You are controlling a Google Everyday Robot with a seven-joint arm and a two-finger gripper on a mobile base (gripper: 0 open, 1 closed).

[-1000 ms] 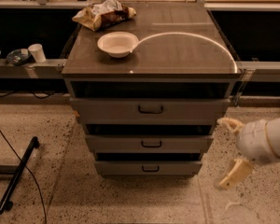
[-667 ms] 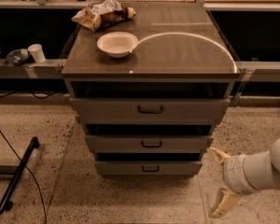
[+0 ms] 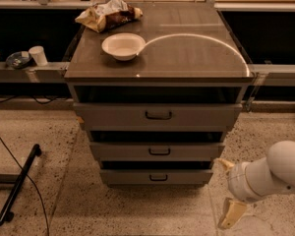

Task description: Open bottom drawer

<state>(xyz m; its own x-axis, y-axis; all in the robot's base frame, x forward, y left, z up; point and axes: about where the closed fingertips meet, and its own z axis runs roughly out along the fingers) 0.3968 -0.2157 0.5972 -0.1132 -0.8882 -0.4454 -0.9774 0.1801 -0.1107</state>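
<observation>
The bottom drawer (image 3: 132,177) is the lowest and narrowest of three grey drawers in a metal cabinet; its small dark loop handle (image 3: 158,177) sits at the centre of its front panel. The panel stands about level with the drawer above. My gripper (image 3: 227,190) is low at the right, just off the cabinet's lower right corner and right of the bottom drawer. Its two cream fingers (image 3: 231,214) are spread apart and hold nothing. It touches no drawer.
The middle drawer (image 3: 128,151) and top drawer (image 3: 118,116) sit above. On the cabinet top (image 3: 196,53) are a white bowl (image 3: 123,45) and a crumpled snack bag (image 3: 110,14). A black bar (image 3: 17,185) and cable lie on the floor at left.
My arm has dropped lower and moved left, from beside the middle drawer's height to floor level near the cabinet's lower right corner. The drawers have not moved.
</observation>
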